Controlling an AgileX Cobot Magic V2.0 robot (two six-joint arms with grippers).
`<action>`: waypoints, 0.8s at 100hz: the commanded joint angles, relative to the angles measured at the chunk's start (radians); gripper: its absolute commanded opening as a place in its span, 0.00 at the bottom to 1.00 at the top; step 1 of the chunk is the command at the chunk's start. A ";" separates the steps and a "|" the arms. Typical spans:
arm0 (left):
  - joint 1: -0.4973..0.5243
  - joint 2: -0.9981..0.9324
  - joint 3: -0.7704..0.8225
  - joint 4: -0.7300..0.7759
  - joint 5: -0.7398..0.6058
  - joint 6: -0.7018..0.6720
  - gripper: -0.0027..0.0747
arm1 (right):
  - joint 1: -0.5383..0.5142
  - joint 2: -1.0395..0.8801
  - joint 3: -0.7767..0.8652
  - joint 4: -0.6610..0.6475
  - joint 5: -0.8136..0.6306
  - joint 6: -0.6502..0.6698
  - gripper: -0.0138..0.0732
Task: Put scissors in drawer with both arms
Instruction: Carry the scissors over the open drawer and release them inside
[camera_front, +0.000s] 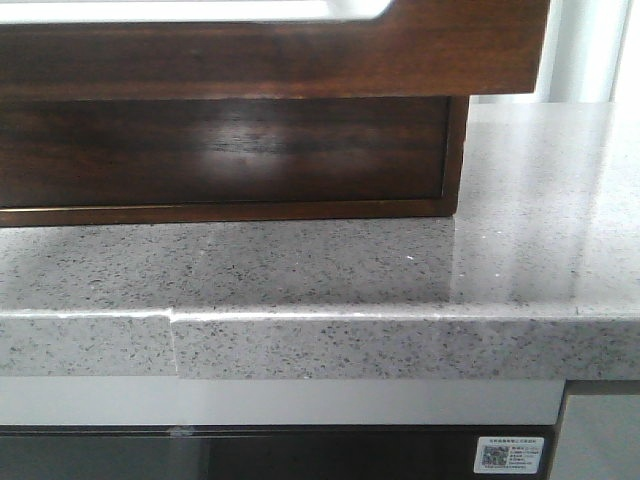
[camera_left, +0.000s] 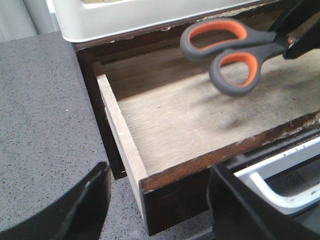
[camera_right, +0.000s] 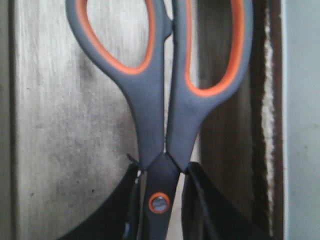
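Note:
The drawer (camera_left: 190, 120) stands pulled out, with a pale wooden floor and a dark brown front (camera_left: 185, 200). In the front view its glossy front (camera_front: 300, 60) fills the top, a white area along its upper edge. The scissors (camera_left: 265, 47), with grey and orange handles, hang over the open drawer's floor. My right gripper (camera_right: 160, 200) is shut on the scissors (camera_right: 150, 115) at the pivot, handles pointing away from the wrist. My left gripper (camera_left: 160, 170) is open, its fingers (camera_left: 85, 200) either side of the drawer's front corner without touching it. Neither gripper shows in the front view.
A grey speckled stone counter (camera_front: 300, 270) carries the dark cabinet (camera_front: 220, 150). A white plastic tray (camera_left: 125, 20) sits on top of the cabinet above the drawer. A white handle-like frame (camera_left: 280, 185) lies below the drawer front. A QR sticker (camera_front: 510, 455) is under the counter edge.

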 joint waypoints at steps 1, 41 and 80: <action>-0.008 0.007 -0.025 -0.024 -0.075 -0.014 0.56 | 0.005 -0.036 -0.027 -0.023 0.036 -0.012 0.16; -0.008 0.007 -0.025 -0.024 -0.075 -0.014 0.56 | 0.015 -0.031 -0.027 -0.034 0.036 -0.012 0.22; -0.008 0.007 -0.025 -0.024 -0.075 -0.014 0.56 | 0.015 -0.057 -0.029 -0.034 0.036 0.033 0.44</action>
